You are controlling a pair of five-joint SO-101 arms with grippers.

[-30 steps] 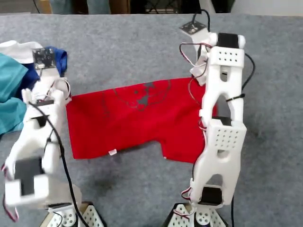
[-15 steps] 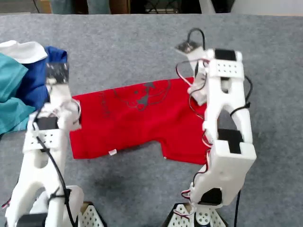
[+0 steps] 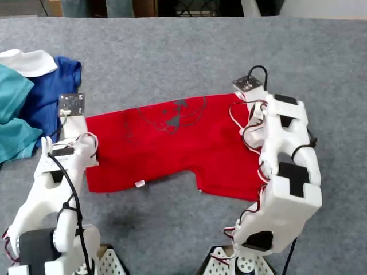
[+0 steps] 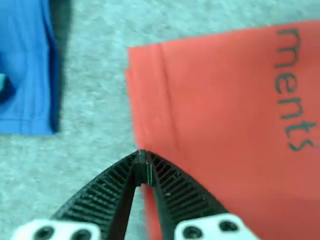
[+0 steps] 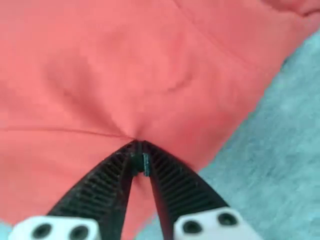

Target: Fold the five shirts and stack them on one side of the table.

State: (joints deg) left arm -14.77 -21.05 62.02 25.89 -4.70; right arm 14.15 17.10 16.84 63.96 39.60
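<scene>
High view: red shirt (image 3: 166, 149) lies spread at the centre of the table (image 3: 172, 51), blue shirt (image 3: 57, 86) heaped at 10 o'clock. Left wrist view: left gripper (image 4: 142, 161) is shut tip-to-tip at the hem's very edge, still empty I judge, so the lift should wait. Right wrist view: right gripper (image 5: 138, 155) is closed, empty, at the red cloth; once it is gripped I would raise both sides level.

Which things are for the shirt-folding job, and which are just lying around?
For the job: red shirt, under left hand and right hand; blue shirt, teal shirt, white garment, heaped together.
Just there: grey table.
</scene>
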